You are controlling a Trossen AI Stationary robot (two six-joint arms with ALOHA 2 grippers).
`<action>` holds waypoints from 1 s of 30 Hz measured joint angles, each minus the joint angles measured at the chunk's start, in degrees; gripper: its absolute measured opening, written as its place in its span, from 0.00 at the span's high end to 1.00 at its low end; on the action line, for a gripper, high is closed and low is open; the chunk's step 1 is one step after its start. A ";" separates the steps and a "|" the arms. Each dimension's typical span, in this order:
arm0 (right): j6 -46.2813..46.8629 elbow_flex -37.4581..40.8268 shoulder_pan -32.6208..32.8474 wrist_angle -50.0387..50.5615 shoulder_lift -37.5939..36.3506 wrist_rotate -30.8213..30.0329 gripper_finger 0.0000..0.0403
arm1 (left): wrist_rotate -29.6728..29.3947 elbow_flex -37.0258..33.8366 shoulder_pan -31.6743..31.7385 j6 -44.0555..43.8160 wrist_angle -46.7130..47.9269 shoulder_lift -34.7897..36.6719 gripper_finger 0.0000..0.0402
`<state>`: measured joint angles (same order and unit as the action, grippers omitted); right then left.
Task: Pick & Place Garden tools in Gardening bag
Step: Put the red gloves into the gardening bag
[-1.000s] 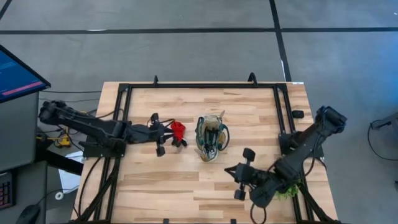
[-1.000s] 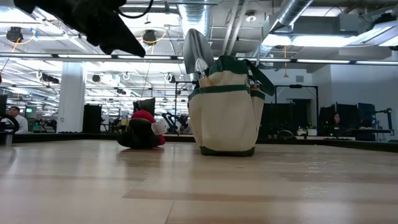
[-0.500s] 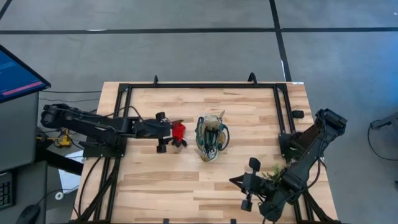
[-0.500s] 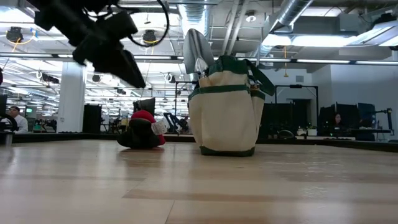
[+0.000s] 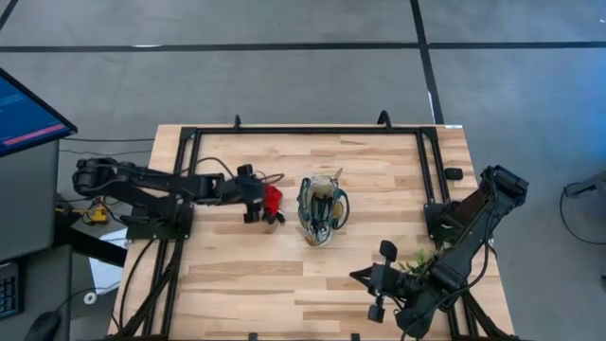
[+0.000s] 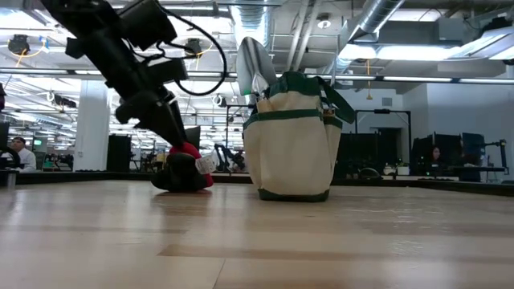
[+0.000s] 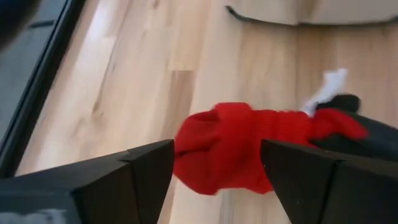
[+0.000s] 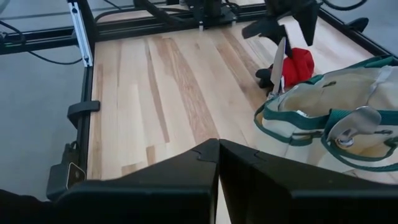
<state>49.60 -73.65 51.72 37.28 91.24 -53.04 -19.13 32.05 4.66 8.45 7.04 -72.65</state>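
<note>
Garden tools are nearly all packed: one small red item (image 5: 273,200) lies on the wooden bench (image 5: 246,275), left of centre, just beside the gardening bag (image 5: 321,210).

From the left edge, the left arm reaches across the bench. Its left pincer (image 5: 256,195) stands about half open, its two dark fingers (image 7: 130,180) set either side of the red item's near end without visibly pressing it. The red item looks soft and bunched, with a white tag and a dark part at its far end. Its long axis runs roughly across the pincer's reach. This arm is by far the nearer one.

At centre, the tan bag with green trim stands upright, metal tool heads showing at its mouth.

Near the right front corner, the right pincer (image 5: 379,279) waits closed and empty, well apart from the red item. A leafy sprig (image 5: 417,264) lies beside that arm.
</note>
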 joint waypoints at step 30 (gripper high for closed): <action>-0.03 0.00 -0.04 0.02 -0.02 -1.20 1.00 | 14.61 0.11 5.71 -7.56 -0.39 -4.70 0.67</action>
<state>49.58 -73.65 51.68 37.29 91.22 -54.24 -4.51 32.16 10.37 0.88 6.65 -77.35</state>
